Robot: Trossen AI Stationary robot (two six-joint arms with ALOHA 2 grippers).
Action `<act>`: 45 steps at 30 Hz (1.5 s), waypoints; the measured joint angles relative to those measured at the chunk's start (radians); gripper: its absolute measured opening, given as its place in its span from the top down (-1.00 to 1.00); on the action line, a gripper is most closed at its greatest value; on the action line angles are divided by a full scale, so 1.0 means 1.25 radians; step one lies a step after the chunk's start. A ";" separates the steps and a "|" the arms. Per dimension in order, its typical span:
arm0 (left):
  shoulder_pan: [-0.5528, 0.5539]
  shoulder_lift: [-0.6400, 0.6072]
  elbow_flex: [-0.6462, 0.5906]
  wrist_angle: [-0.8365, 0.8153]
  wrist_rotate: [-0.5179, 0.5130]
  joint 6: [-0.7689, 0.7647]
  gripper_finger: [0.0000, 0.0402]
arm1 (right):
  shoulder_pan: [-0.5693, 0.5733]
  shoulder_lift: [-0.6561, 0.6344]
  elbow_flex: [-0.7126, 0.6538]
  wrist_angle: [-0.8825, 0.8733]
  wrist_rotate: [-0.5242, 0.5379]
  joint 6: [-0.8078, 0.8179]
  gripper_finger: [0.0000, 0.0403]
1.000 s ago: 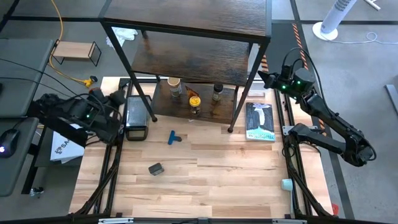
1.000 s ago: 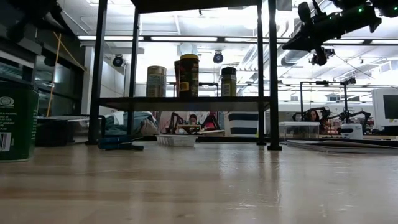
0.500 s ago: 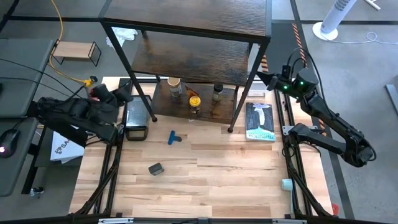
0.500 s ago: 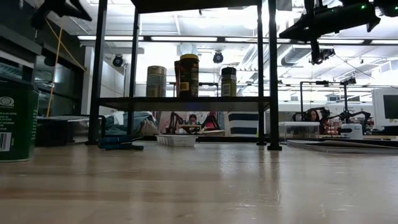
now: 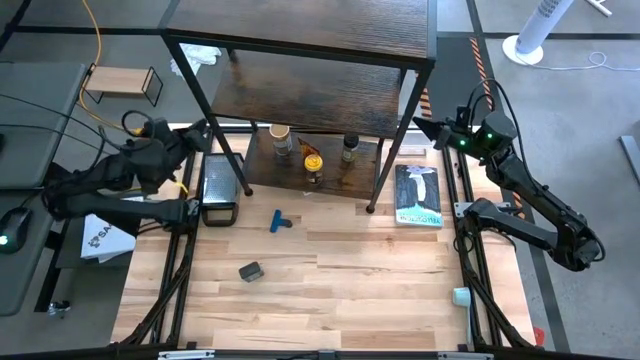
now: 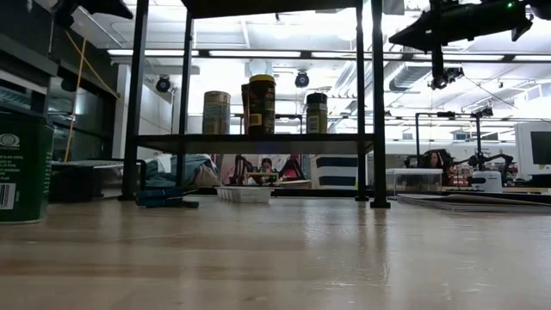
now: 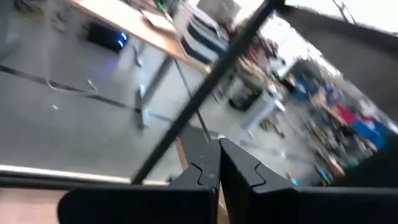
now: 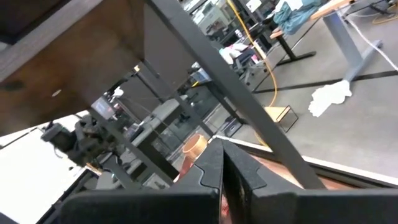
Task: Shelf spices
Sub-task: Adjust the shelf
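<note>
The shelf [image 5: 300, 90], dark brown boards in a thin black frame, stands at the table's far side. Three spice jars stand on its lowest board: tan-lidded [image 5: 281, 135], yellow-lidded [image 5: 313, 162] and black-lidded [image 5: 349, 143]; the low view shows them side by side [image 6: 262, 104]. A small dark grey box [image 5: 249, 271] lies on the table nearer the front. My left gripper [image 5: 203, 132] is shut and holds nothing, raised beside the shelf's left front post. My right gripper [image 5: 418, 126] is shut on nothing, raised by the shelf's right front post [image 8: 249, 118].
A blue T-shaped piece [image 5: 279, 221] lies in front of the shelf. A black tray [image 5: 218, 185] sits at the shelf's left foot and a book [image 5: 417, 195] at its right. A green can [image 6: 21, 168] stands near the low camera. Bare tabletop lies toward the near edge.
My left gripper has risen and swung toward the far edge, up to the shelf's left front post, rolling as it went; it has stayed shut. My right gripper has tipped up to about level, barely shifting place. Jars and box have not moved.
</note>
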 joint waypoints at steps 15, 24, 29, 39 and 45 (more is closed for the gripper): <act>0.347 0.027 0.000 0.091 0.634 0.232 1.00 | 0.000 -0.016 0.000 0.003 -0.214 0.016 1.00; 0.386 0.030 0.000 0.085 0.965 0.228 1.00 | 0.000 -0.119 0.000 -0.072 -0.322 0.085 1.00; 0.386 0.029 0.000 0.070 1.054 0.196 1.00 | 0.000 -0.186 0.000 -0.184 -0.318 0.084 1.00; 0.385 0.028 0.000 0.062 1.102 0.195 1.00 | 0.000 -0.217 0.000 -0.225 -0.222 0.078 1.00; 0.385 0.028 0.000 0.061 1.057 0.203 1.00 | 0.045 -0.136 0.000 -0.174 -0.217 0.084 1.00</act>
